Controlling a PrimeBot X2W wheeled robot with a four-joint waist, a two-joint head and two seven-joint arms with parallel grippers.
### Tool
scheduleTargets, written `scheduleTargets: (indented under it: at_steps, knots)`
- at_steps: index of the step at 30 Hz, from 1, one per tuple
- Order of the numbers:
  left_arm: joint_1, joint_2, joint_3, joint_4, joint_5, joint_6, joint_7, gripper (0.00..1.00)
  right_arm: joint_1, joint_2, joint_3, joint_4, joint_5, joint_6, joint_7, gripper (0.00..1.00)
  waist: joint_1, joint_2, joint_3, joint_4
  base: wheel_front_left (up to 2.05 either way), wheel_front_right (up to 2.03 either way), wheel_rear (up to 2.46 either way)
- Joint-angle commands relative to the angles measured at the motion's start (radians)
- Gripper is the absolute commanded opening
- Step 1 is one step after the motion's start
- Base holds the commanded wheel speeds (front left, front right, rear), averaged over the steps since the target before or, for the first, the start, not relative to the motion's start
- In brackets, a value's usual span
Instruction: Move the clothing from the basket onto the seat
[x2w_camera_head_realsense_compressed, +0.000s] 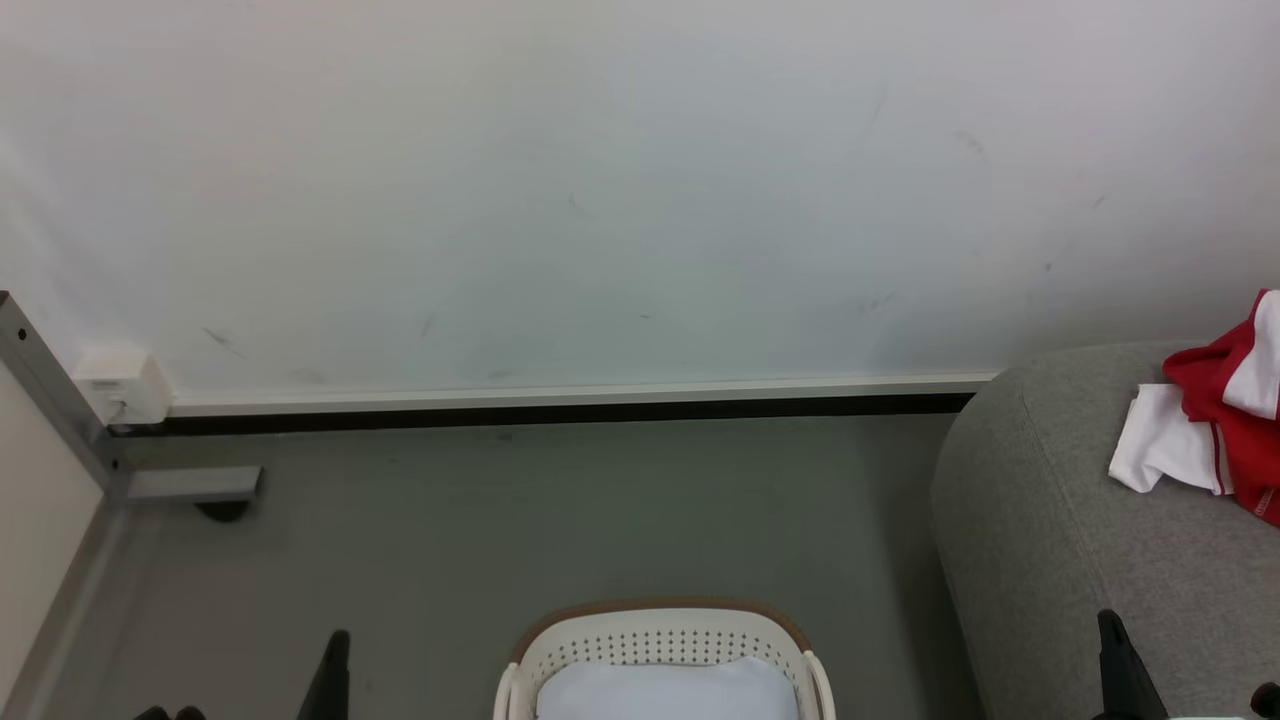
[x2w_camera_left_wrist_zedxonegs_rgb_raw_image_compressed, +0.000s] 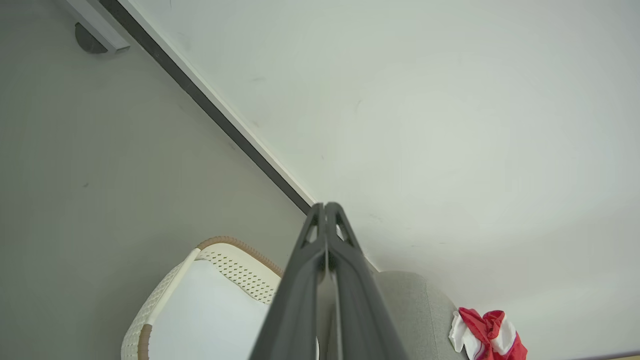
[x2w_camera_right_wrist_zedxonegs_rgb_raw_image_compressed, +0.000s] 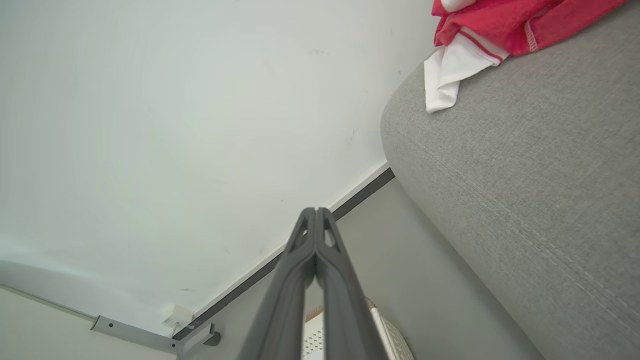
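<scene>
Where the white wall meets the grey floor, a dark skirting strip is seen. The grey fabric sofa is set at the right, its rounded end near the wall. The cream laundry basket is stood on the floor left of the sofa, with a strip of floor between them, and a pale bluish-white pad is laid inside it. The red-and-white clothing is heaped on the sofa, a white sleeve spread toward the rounded end. The left pincer and the right pincer are each pressed together, with nothing pinched.
</scene>
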Motion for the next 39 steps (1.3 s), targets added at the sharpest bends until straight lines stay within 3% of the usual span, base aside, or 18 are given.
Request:
scheduleTargets:
  at_steps: [1, 39]
  knots:
    - [-0.027, 0.0, 0.012, -0.012, -0.029, -0.006, 0.009, 0.0, -0.026, -0.008, -0.008, -0.018, 0.036, -0.001, 0.008, 0.0, -0.0001, -0.0001, 0.001, 0.0, 0.0, 0.0, 0.0]
    - [-0.075, -0.031, 0.087, -0.032, -0.354, -0.047, 0.109, 0.0, -0.054, -0.01, -0.046, -0.073, 0.437, -0.002, 0.105, 0.0, -0.0001, -0.0001, 0.033, 0.005, 0.0, 0.0, 0.0]
